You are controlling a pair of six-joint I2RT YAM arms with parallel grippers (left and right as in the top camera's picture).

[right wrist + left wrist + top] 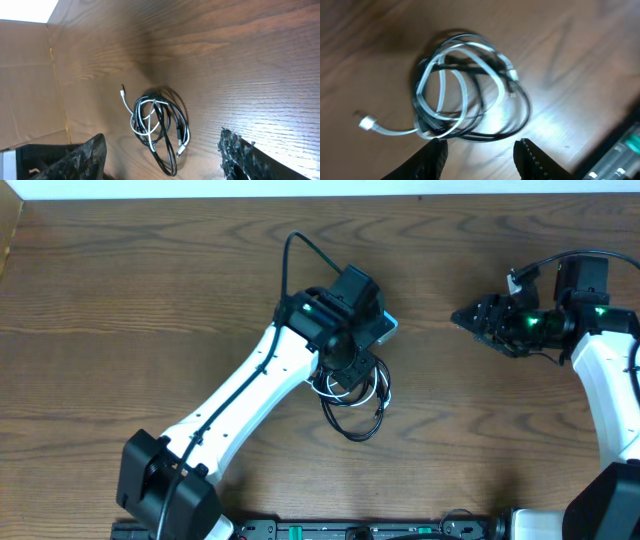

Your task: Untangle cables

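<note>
While my left gripper [480, 162] hovers over the cables [464, 95], both sets of fingers are spread.
I see the black-and-white tangle in the middle of the table [150, 280], just under it; right gripper [460, 317] well apart, off to the right.

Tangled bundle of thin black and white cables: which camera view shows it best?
Left wrist view: the tangled bundle of thin black and white cables shows large in the frame, with individual loops and a white plug distinguishable, though slightly blurred. The right wrist view shows the whole bundle sharper but small. Overhead, the left arm covers its upper part.
</note>
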